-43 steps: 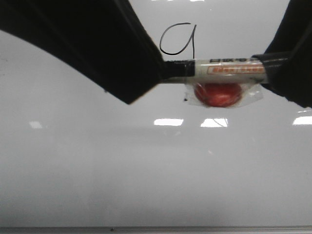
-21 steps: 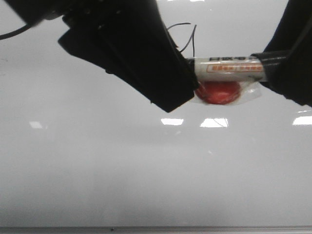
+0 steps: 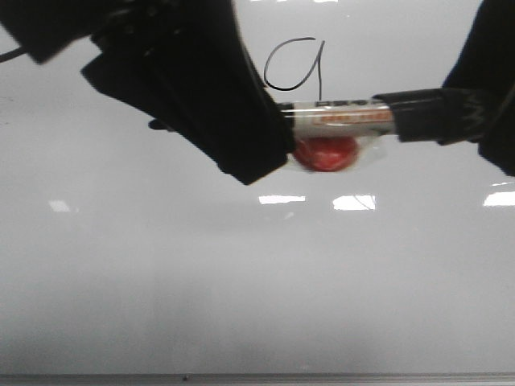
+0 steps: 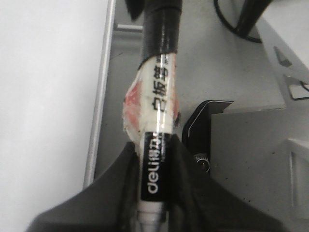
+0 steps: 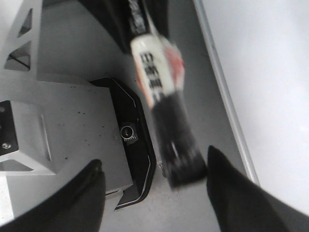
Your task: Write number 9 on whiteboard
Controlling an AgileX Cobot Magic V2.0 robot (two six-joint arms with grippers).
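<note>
The number 9 is drawn in thin black line high on the whiteboard. My left gripper is shut on a white and black marker, which lies level across the digit's tail with a red lump taped below it. In the left wrist view the fingers clamp the marker. My right gripper is open at the marker's black end. In the right wrist view that black end floats between the spread fingers, touching neither.
The whiteboard's thin metal bottom edge runs along the front. Bright light reflections lie on the board. In the wrist views the grey robot base with a black camera housing sits beside the board edge.
The right gripper has let go of the marker's end and opened. The left gripper has carried the marker a little to the left, and the 9's loop is uncovered again.
</note>
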